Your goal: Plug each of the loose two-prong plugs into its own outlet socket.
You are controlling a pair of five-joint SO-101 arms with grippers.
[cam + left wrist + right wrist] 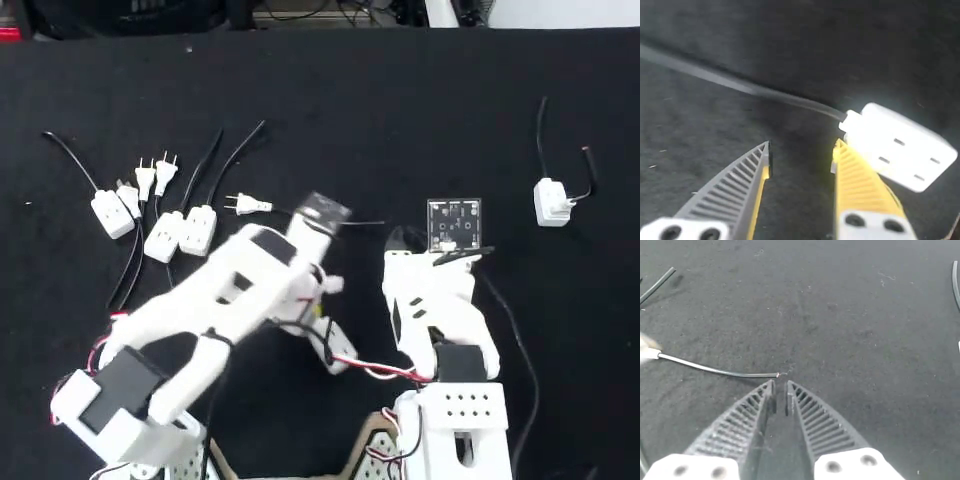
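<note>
The left claw [802, 147] gapes apart just beside the white outlet socket [900, 150], the right claw [780, 384] is all but together near the crosswise plug's cord end, loose plugs [155, 175] lie on its other side, and open black tabletop [400, 100] stretches beyond.

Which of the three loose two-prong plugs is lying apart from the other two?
The plug lying crosswise, prongs pointing left; the other two plugs sit side by side further left, prongs pointing away from the robot.

Three loose plugs [248, 205] and perhaps five outlet sockets [197, 229].
</note>
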